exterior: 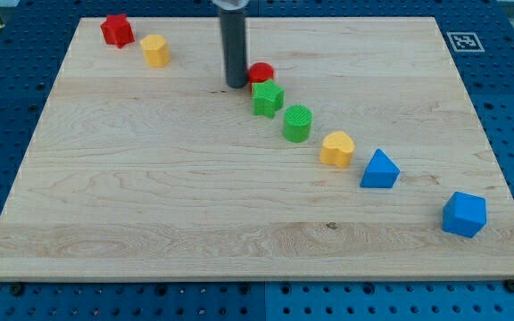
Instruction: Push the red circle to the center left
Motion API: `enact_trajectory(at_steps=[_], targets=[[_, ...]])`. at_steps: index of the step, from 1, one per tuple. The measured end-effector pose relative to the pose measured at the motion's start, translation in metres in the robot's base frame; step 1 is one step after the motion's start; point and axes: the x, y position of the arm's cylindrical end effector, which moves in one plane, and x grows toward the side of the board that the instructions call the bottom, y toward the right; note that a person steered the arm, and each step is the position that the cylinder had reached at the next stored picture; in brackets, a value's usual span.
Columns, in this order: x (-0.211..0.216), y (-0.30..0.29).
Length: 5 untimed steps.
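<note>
My tip [236,85], a bare rod with no fingers to open or hold anything, is sitting just left of the red circle [261,72] near the bench's [150,223] top edge, needing to circle right before pushing.

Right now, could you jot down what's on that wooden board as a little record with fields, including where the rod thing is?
board: wooden board on a blue pegboard
my tip: just left of the red circle, close, contact unclear
diagonal row, down to the right: red circle, green star, green cylinder, yellow heart, blue triangle, blue cube
top left: red star, yellow block
</note>
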Motion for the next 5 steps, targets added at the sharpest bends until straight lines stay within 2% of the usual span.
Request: enact_trajectory(at_steps=[3,4,5], targets=[[-0.007,0.161],[-0.007,0.204],[-0.006,0.219]])
